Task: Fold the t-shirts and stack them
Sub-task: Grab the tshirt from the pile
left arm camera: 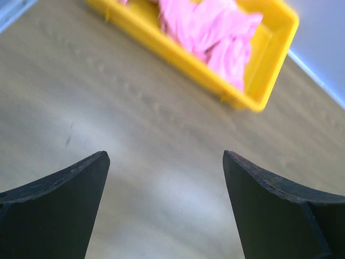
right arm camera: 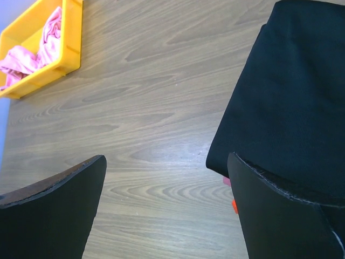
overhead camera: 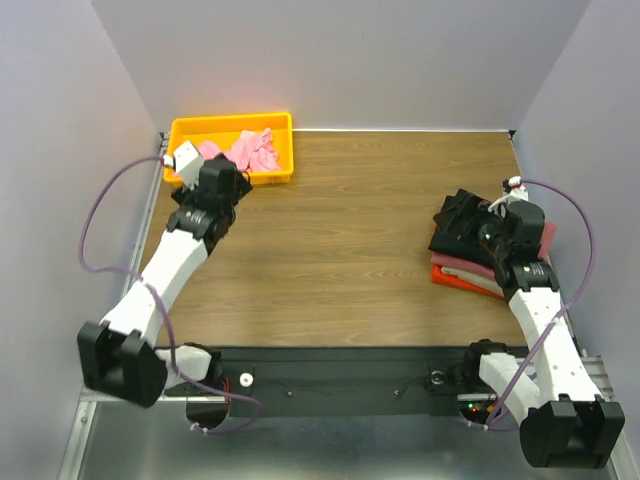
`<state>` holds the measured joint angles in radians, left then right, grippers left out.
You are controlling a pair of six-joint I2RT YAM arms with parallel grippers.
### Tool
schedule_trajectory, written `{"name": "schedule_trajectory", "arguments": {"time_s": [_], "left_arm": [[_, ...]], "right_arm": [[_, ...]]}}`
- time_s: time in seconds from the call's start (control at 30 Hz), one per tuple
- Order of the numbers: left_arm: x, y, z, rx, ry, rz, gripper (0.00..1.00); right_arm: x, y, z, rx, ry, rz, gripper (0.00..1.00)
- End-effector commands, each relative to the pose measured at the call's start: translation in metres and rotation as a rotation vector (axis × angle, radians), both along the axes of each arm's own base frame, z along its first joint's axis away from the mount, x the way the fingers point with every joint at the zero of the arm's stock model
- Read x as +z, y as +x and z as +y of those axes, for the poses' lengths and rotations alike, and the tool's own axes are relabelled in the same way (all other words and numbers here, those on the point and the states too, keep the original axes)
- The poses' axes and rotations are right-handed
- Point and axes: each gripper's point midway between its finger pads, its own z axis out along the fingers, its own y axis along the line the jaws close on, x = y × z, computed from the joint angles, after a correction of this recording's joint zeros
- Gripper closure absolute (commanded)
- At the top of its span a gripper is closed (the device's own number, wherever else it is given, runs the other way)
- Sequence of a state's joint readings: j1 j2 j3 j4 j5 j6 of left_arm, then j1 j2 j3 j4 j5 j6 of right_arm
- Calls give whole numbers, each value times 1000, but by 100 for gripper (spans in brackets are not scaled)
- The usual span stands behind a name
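Note:
A crumpled pink shirt (overhead camera: 250, 150) lies in the yellow tray (overhead camera: 230, 122) at the back left. It also shows in the left wrist view (left arm camera: 215, 27) and the right wrist view (right arm camera: 48, 32). At the right stands a stack of folded shirts with the black shirt (overhead camera: 462, 225) on top and the orange-red shirt (overhead camera: 448, 279) at the bottom. The black shirt fills the right of the right wrist view (right arm camera: 291, 91). My left gripper (overhead camera: 232, 186) (left arm camera: 164, 162) is open and empty over bare table, just in front of the tray. My right gripper (overhead camera: 488, 232) (right arm camera: 167, 162) is open and empty at the stack's left edge.
The wooden table (overhead camera: 340, 230) lies between tray and stack. Grey walls close off the back and both sides. The tray's near corner (left arm camera: 253, 100) is close ahead of my left fingers. A black strip with both arm bases runs along the table's near edge (overhead camera: 350, 370).

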<state>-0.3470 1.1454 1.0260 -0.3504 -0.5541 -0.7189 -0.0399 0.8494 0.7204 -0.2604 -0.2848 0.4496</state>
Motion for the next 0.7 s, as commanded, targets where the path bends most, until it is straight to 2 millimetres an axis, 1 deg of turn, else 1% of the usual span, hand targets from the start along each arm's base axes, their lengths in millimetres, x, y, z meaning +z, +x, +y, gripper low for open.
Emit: {"name": "schedule_trajectory", "arguments": {"time_s": [0.0,0.03,0.07,0.1,0.13,0.2,0.23,0.27,0.3,0.33,0.4,0.43,0.47,0.53,0.57,0.6,0.63,0.67], "left_arm": [[45,67,22,-3,40,-122,2],[48,93,22,-28,55,-126,2],[49,108,16,-74,41,-127,2],[29,132,23,-89,86,-84,2],[52,152,16,-136,92,-129,1],[56,183,5,-241,146,-130,2],[26,207,-2,-285,172,-75,2],[53,226,-9,-343,213,-123,2],[51,239,-13,-373,231,-115,2],[39,260,-17,-406,257,-82,2],[27,279,-19,-424,284,-50,2],[-9,291,-19,-429,288,13,2],[5,303,-18,-412,294,-29,2],[-8,316,-23,-440,311,-30,1],[-24,326,-25,-447,311,-23,1],[-30,330,-25,-447,318,-22,1],[-47,337,-25,-441,320,-20,1],[-53,340,-24,-432,319,-22,1]], "right_arm": [[16,5,2,15,7,-67,0],[17,6,1,9,1,-70,0],[16,6,0,5,-1,-70,0],[17,6,0,2,-2,-75,0],[17,6,0,4,1,-75,0],[16,6,1,10,-1,-74,0],[16,5,2,15,-2,-75,0],[15,6,2,15,-2,-73,0],[14,7,2,15,2,-66,0],[13,7,2,16,4,-64,0],[12,7,3,17,6,-59,0],[12,8,2,12,6,-59,0],[11,8,2,13,5,-56,0],[9,9,2,13,4,-50,0],[7,9,2,13,4,-46,0],[8,10,2,11,4,-49,0],[7,11,1,11,5,-44,0],[6,11,1,9,7,-42,0]]}}
